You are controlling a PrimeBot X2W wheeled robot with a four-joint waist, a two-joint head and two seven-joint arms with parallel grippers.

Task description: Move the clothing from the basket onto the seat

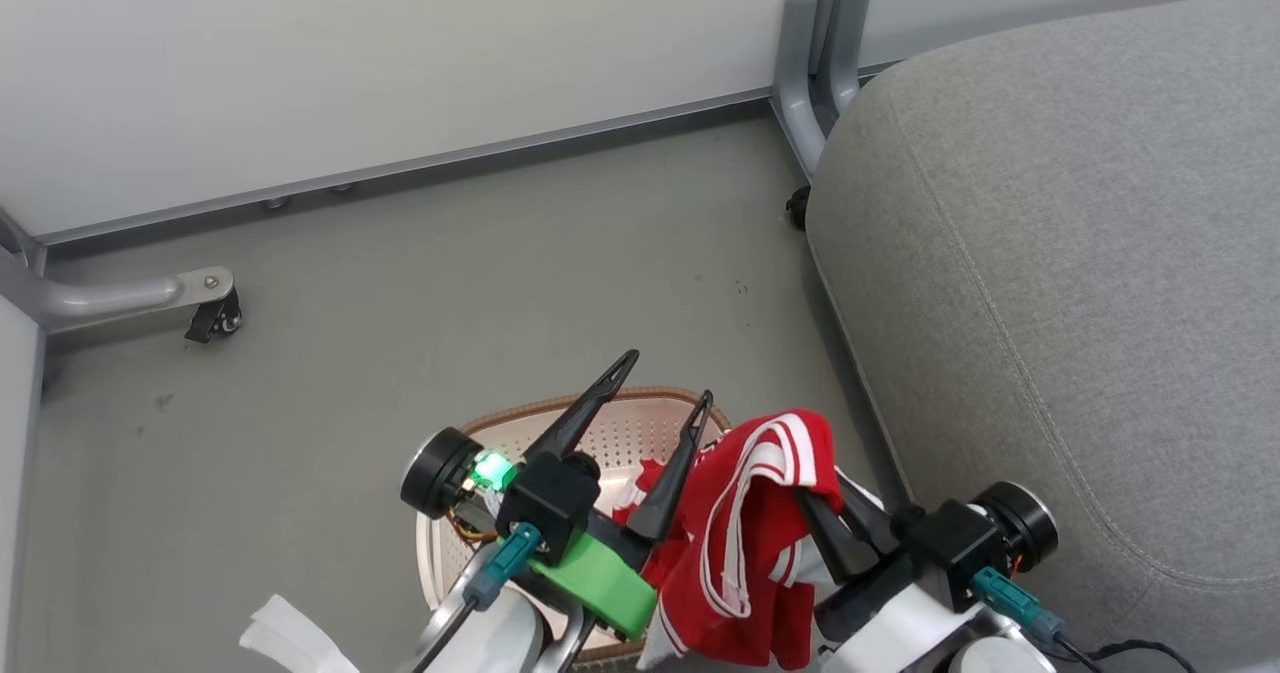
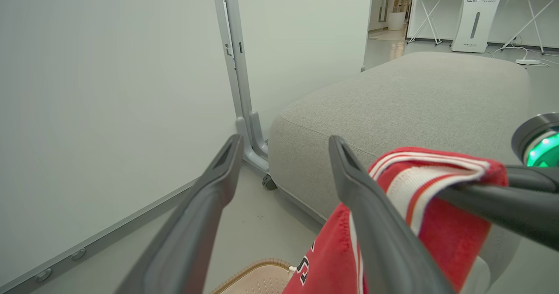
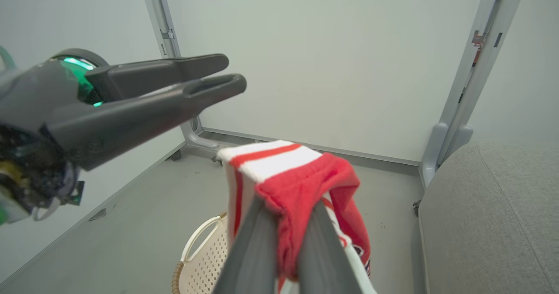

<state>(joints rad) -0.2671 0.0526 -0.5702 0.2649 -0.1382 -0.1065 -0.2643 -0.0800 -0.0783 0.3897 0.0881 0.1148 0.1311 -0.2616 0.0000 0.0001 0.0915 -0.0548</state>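
Observation:
My right gripper (image 1: 815,503) is shut on a red garment with white stripe trim (image 1: 760,533), which hangs lifted above the basket's right side. In the right wrist view the cloth (image 3: 301,180) drapes over and between my fingers (image 3: 257,241). The cream perforated basket (image 1: 630,433) sits on the floor below both grippers, left of the grey seat (image 1: 1050,253). More red and white cloth (image 1: 638,488) shows in the basket; I cannot tell if it is a separate garment. My left gripper (image 1: 665,378) is open over the basket with nothing between its fingers (image 2: 218,185). Dark lettering shows low on the garment (image 2: 305,263).
White partition panels stand behind and to the left, on grey metal feet with castors (image 1: 210,318) (image 1: 815,73). A small black castor (image 1: 797,208) sits at the seat's far corner. A white strip (image 1: 285,638) lies at the bottom left. Grey floor (image 1: 500,273) spreads beyond the basket.

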